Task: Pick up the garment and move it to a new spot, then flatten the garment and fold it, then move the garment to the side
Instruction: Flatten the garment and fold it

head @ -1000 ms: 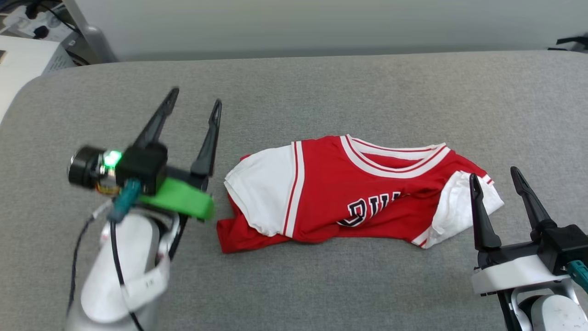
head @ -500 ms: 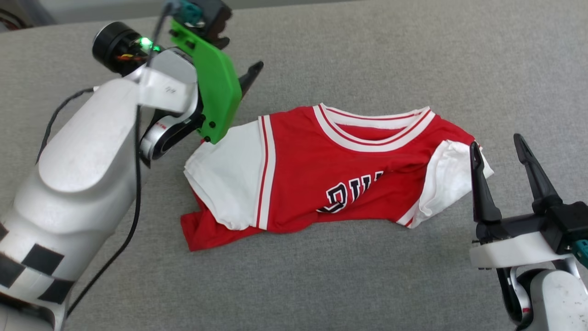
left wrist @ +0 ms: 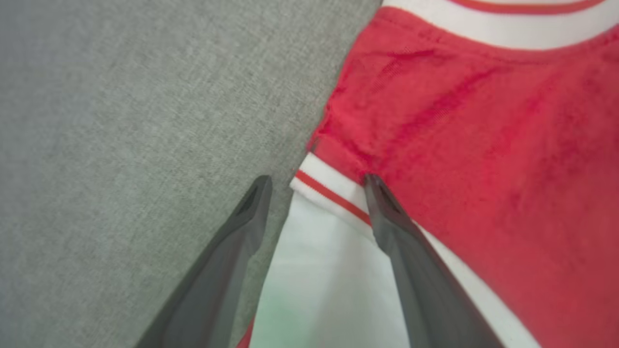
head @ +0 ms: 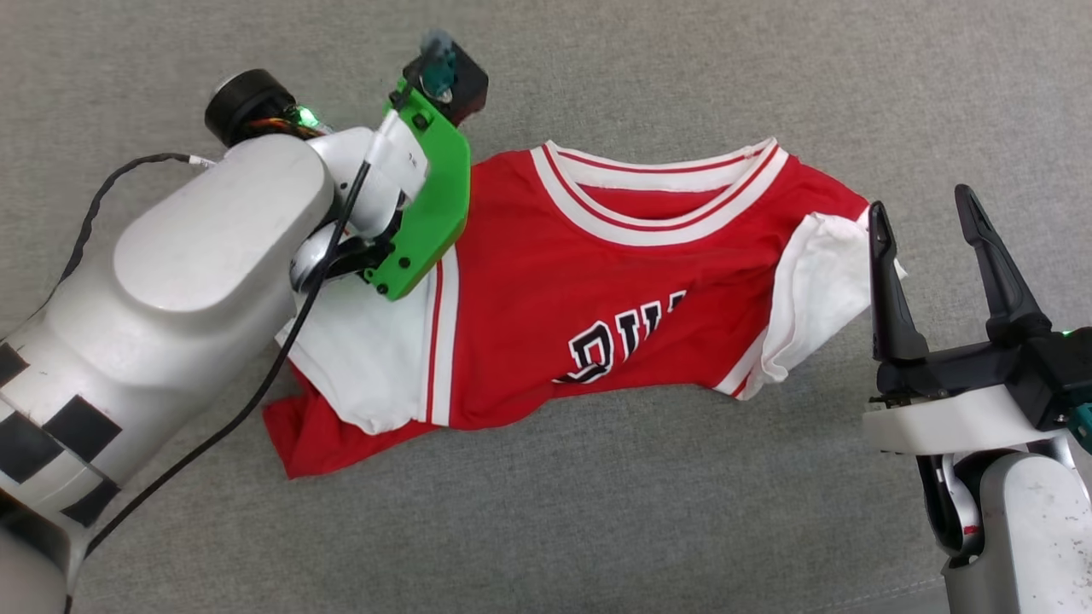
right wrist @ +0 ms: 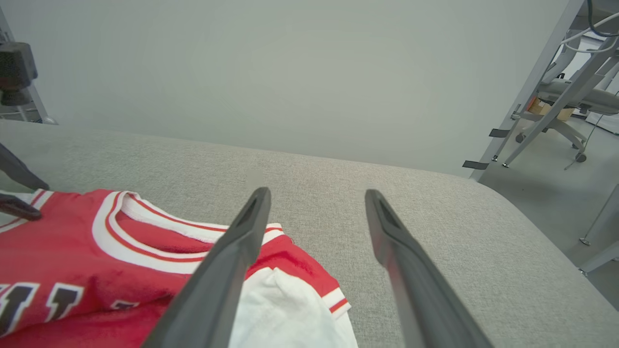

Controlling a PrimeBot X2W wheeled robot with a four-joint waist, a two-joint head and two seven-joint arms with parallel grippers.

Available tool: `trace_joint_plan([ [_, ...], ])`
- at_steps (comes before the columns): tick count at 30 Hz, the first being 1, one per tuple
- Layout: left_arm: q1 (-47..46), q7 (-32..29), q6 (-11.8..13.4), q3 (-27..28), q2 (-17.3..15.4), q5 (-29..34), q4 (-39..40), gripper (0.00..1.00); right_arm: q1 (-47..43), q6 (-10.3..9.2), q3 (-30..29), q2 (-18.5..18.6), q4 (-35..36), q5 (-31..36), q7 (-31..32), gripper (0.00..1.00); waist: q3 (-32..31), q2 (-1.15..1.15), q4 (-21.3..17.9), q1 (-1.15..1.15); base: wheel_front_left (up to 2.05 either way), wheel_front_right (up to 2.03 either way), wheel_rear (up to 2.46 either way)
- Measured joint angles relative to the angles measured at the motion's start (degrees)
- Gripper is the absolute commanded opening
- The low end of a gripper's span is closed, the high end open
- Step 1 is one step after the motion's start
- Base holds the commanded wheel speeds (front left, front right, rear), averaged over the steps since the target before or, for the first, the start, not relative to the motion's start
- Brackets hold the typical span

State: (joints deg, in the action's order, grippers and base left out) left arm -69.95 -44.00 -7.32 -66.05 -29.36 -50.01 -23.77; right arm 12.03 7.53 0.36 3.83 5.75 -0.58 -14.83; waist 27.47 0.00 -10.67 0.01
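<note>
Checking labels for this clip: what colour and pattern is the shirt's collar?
The collar is white with thin red stripes, seen best in the head view.

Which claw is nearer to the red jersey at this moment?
Left. The left claw is open right at the jersey, fingers straddling its striped shoulder seam. The right claw, also open, stands off beside its opposite edge.

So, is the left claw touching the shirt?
Cannot tell. The left wrist view shows the open left gripper straddling the sleeve seam of the garment, contact unclear.
</note>
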Motion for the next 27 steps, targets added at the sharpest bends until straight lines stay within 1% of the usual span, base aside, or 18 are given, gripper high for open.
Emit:
trace_joint_plan([
  [3, -2.03, -0.32, -0.07, -3.36, -1.21, -0.29, -0.38, 1.00, 0.36, 0.00, -0.02, -0.15, 0.00, -0.01, 0.00, 1.00, 1.21, 0.00, -0.73, 0.00, 0.00, 0.00, 0.00],
  [8, -2.99, -0.96, -0.25, -4.44, -2.64, -1.82, 1.14, 1.00, 0.81, 0.00, -0.32, -0.32, -0.01, -0.01, 0.00, 1.00, 2.44, 0.00, -1.40, -0.01, 0.00, 0.00, 0.00],
  [9, -2.99, -0.94, -0.24, -4.44, -2.89, -1.82, 1.63, 0.45, 1.06, 0.00, -0.47, -0.33, 0.00, -0.01, 0.00, 1.00, 2.51, 0.00, -1.34, -0.01, 0.00, 0.00, 0.00],
  [10, -2.97, -0.93, -0.25, -4.48, -3.01, -1.82, 2.03, 0.00, 1.20, 0.00, -0.63, -0.34, 0.00, 0.00, 0.00, 1.00, 2.50, 0.00, -1.23, -0.01, 0.00, 0.00, 0.00],
  [12, -2.80, -0.66, -0.25, -4.92, -3.04, -1.81, 2.87, 0.00, 1.26, 0.00, -0.80, -0.37, 0.00, 0.00, 0.00, 1.00, 2.25, 0.00, -0.96, -0.01, 0.00, 0.00, 0.00],
  [14, -2.36, 0.97, -0.27, -5.75, -3.08, -1.70, 3.75, 0.00, 1.26, 0.00, -0.94, -0.42, 0.00, 0.02, 0.00, 1.00, 1.78, 0.00, -0.60, -0.01, 0.00, 0.00, 0.00],
  [18, -2.30, 7.64, -0.26, -7.00, -3.91, -1.12, 4.59, 0.00, 1.22, 0.00, -1.83, -0.58, 0.08, 0.19, 0.00, 1.00, 0.54, 0.00, 0.32, 0.00, 0.00, 0.00, 0.00],
  [20, -2.58, 10.63, -0.26, -7.34, -5.10, 0.47, 5.65, 0.00, 1.02, 0.00, -2.34, -0.59, 0.20, 0.43, 0.00, 1.00, -0.30, 0.00, 0.85, 0.00, 0.00, 0.00, 0.00],
  [22, -3.25, 12.28, -0.26, -7.39, -6.11, 1.22, 6.94, 0.00, 0.71, 0.00, -2.75, -0.63, 0.22, 0.43, 0.00, 1.00, -1.17, 0.00, 1.29, 0.00, 0.00, 0.00, 0.00],
  [27, -5.98, 13.58, -0.26, -7.43, -8.67, 1.59, 9.46, 0.00, -0.48, 0.00, -2.92, -0.66, 0.22, 0.43, 0.00, 1.00, -3.41, 0.00, 2.10, 0.00, 0.00, 0.00, 0.00],
])
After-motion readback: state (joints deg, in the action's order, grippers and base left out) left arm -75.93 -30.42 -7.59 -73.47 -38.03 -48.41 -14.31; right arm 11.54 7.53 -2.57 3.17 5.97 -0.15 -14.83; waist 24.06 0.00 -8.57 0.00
